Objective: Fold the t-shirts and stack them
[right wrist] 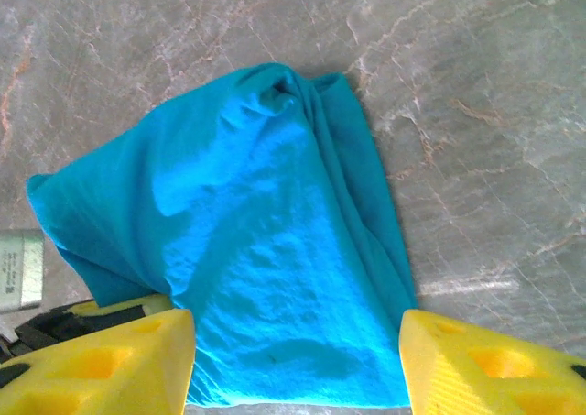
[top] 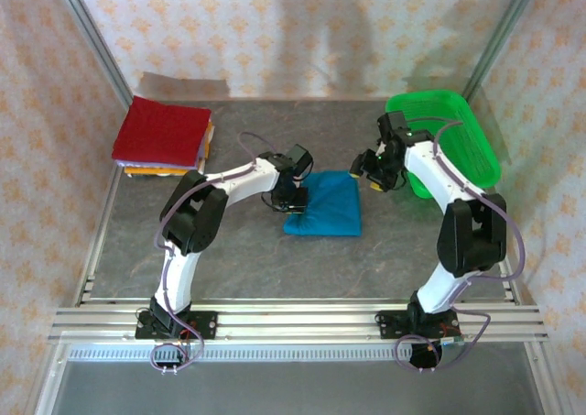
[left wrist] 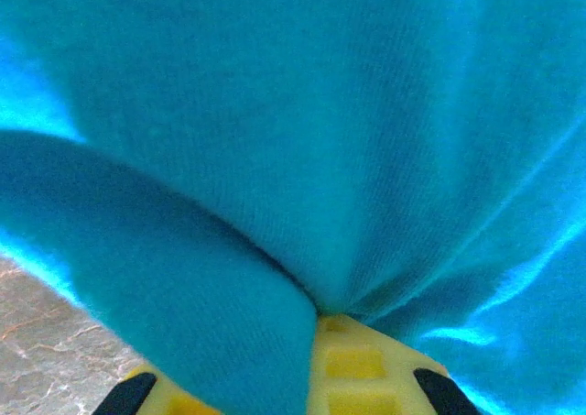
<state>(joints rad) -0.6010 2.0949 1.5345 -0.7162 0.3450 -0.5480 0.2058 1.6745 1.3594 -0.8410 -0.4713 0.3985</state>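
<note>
Teal-blue t-shirt (top: pixel 328 204): we see it folded, rumpled, mid-tabletop (top: pixel 229 268). Pincers?
— Our left pincer (top: pixel 293 199), arm bent low, is clamped on its edge; our right pincer (top: pixel 371 171) hangs agape, empty, just beside.

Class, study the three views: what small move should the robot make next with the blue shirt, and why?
The left claw is shut on the left edge of the teal shirt, with cloth bunched in its grip. The right claw hangs open above it, holding nothing. So probably: lift the left claw slightly and draw the folded shirt back and toward the left side, to the stack.
</note>
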